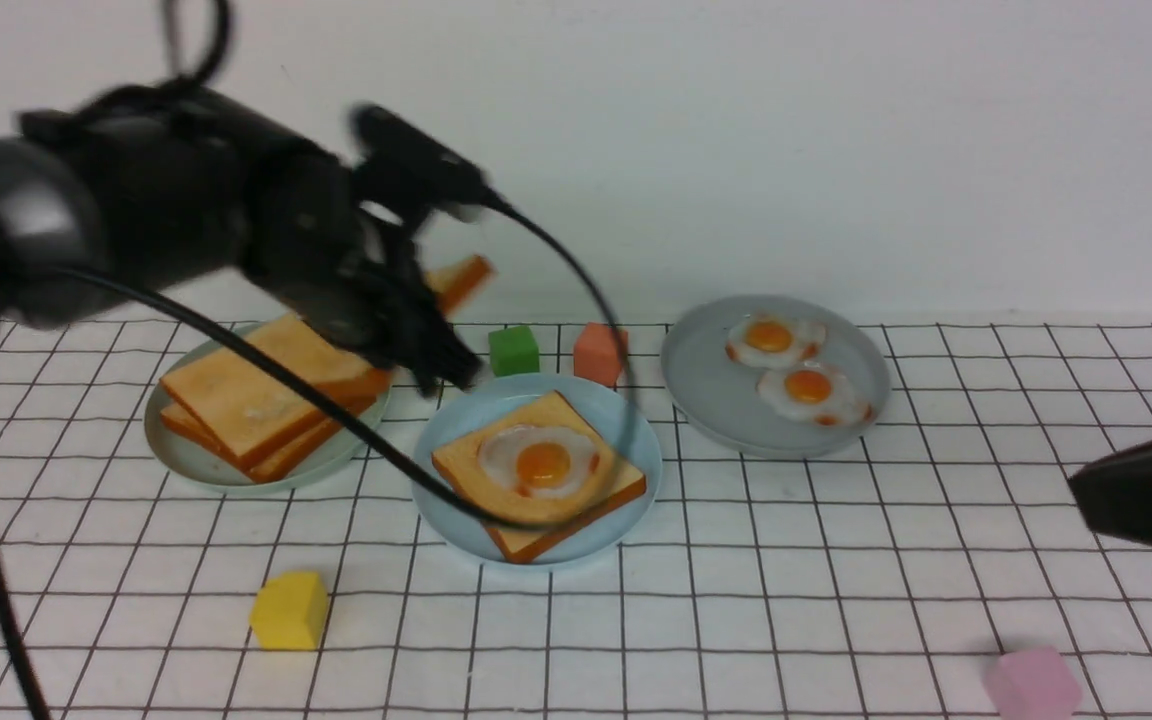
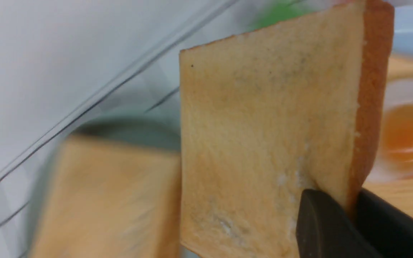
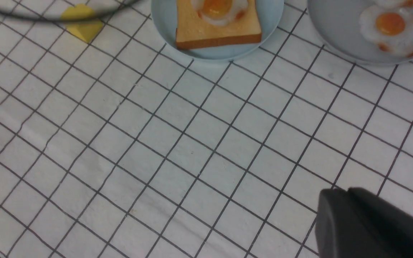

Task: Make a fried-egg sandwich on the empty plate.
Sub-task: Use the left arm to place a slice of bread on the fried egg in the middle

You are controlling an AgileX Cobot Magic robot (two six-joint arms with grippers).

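In the middle stands the empty plate (image 1: pixel 466 412), light sky-blue, now carrying one toast slice (image 1: pixel 496 525) with a fried egg (image 1: pixel 541 462) on top. My left gripper (image 2: pixel 351 209) is shut on the edge of a second toast slice (image 2: pixel 271 125). It hangs in the air between the toast pile (image 1: pixel 256 395) and the blue plate, and the held slice (image 1: pixel 463 280) sticks up behind the fingers. My right gripper (image 3: pixel 339 195) is shut on nothing, high over the cloth at the right edge (image 1: pixel 1086 492).
A grey-green plate (image 1: pixel 176 455) holds the toast pile at the left. Another grey plate (image 1: pixel 706 385) at the right holds two fried eggs (image 1: pixel 791 365). Green (image 1: pixel 513 350) and salmon (image 1: pixel 598 352) cubes stand behind the blue plate. A yellow cube (image 1: pixel 289 610) and a pink cube (image 1: pixel 1031 682) lie near the front.
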